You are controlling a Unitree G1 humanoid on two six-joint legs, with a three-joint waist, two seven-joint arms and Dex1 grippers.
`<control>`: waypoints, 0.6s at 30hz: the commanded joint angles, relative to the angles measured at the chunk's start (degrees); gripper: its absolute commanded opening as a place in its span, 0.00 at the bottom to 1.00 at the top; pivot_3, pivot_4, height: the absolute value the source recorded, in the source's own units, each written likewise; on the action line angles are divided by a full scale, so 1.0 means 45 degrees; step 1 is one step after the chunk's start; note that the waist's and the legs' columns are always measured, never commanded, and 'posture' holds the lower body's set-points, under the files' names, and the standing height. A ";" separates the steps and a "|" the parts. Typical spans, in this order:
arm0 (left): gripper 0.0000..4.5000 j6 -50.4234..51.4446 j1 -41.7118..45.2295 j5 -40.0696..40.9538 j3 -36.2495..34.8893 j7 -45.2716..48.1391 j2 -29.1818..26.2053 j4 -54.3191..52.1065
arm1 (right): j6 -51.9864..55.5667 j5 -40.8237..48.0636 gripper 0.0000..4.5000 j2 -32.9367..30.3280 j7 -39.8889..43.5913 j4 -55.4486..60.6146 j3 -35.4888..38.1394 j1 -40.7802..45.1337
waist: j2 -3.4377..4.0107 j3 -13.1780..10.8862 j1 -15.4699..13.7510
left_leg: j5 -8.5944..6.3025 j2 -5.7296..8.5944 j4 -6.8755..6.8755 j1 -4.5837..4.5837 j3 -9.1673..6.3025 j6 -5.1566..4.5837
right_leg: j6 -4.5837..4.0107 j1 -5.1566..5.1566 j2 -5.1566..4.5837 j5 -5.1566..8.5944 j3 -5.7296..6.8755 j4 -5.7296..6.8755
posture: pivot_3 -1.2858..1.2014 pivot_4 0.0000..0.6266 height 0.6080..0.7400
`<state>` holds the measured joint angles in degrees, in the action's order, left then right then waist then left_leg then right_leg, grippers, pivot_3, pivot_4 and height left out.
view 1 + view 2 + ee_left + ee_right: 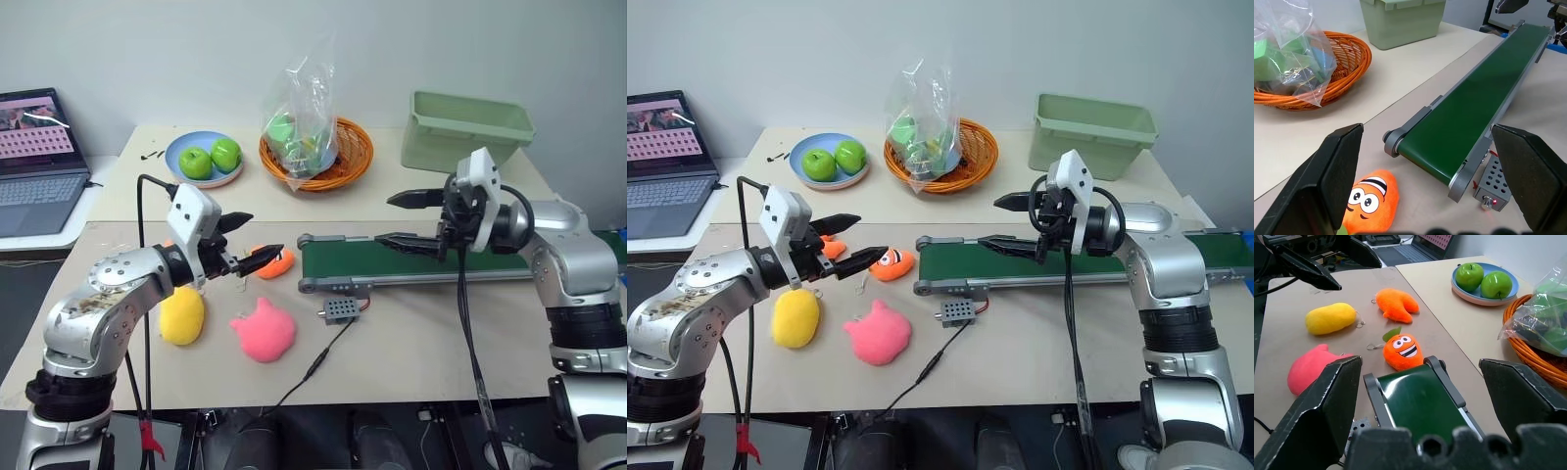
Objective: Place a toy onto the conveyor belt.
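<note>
The yellow toy [182, 315] lies on the table at the front left, beside a pink plush. The dark-green conveyor belt [372, 262] runs from the table's middle off to the right in its grey frame. My left gripper [265, 235] hovers open and empty above the table, a little up and right of the toy, pointing at the belt's near end. My right gripper [383, 218] hangs open and empty over the belt's left end, pointing left. The right wrist view shows the toy [1331, 317] lying free beyond the belt's roller [1415, 401].
A pink cat-eared plush [263, 333] and an orange smiling plush [274, 262] lie near the toy, and another orange plush [1397, 305] behind. A small grey box [341, 309] with a cable sits before the belt. Apple plate [204, 159], basket [315, 152], green bin [468, 127] and laptop [37, 162] stand behind.
</note>
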<state>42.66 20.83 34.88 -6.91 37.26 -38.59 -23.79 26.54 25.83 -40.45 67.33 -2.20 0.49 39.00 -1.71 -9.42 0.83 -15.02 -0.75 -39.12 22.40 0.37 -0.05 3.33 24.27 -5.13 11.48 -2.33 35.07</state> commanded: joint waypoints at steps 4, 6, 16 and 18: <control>0.99 -0.0297 -0.0063 0.0099 -0.0520 -0.0037 0.0082 -0.0005 | -0.0309 -0.0129 1.00 -0.0110 0.0036 0.0054 0.0115 0.0130 | 0.0000 0.0000 0.0001 | 0.0000 0.0000 0.0000 0.0000 0.0000 0.0000 | 0.0000 0.0000 0.0000 0.0000 0.0000 -0.0001 | 0.52 0.24 1.00; 0.99 -0.0314 -0.0093 0.0025 -0.0569 -0.0075 0.0059 -0.0012 | -0.0327 -0.0171 1.00 -0.0094 0.0068 0.0000 0.0094 0.0166 | 0.0000 0.0000 0.0000 | 0.0000 0.0000 0.0000 0.0000 0.0001 0.0000 | 0.0000 0.0000 0.0000 0.0000 0.0000 0.0000 | 0.52 0.24 1.00; 0.99 -0.0134 -0.0161 0.0129 -0.1498 -0.0667 0.0256 0.0210 | -0.0549 -0.0343 1.00 0.0114 0.0149 -0.0358 -0.0091 0.0328 | 0.0000 0.0000 0.0008 | 0.0000 -0.0001 0.0000 0.0001 0.0000 0.0000 | 0.0000 0.0002 0.0000 0.0000 0.0000 0.0000 | 0.52 0.24 1.00; 0.99 0.0304 -0.0580 0.1210 -0.2823 -0.1233 0.0841 0.0328 | -0.0651 -0.0415 1.00 0.0279 0.0224 -0.0580 -0.0209 0.0496 | 0.0000 0.0000 0.0020 | 0.0000 -0.0001 0.0000 0.0000 -0.0001 0.0000 | 0.0000 0.0001 -0.0002 0.0000 0.0000 0.0001 | 0.52 0.24 1.00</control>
<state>42.65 19.57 35.46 -13.39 34.03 -36.46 -21.56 25.40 23.76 -39.62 67.94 -4.80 -0.82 39.29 -1.71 -9.42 0.92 -15.02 -0.76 -39.12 22.39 0.37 -0.05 3.33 24.27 -5.14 11.47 -2.34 35.07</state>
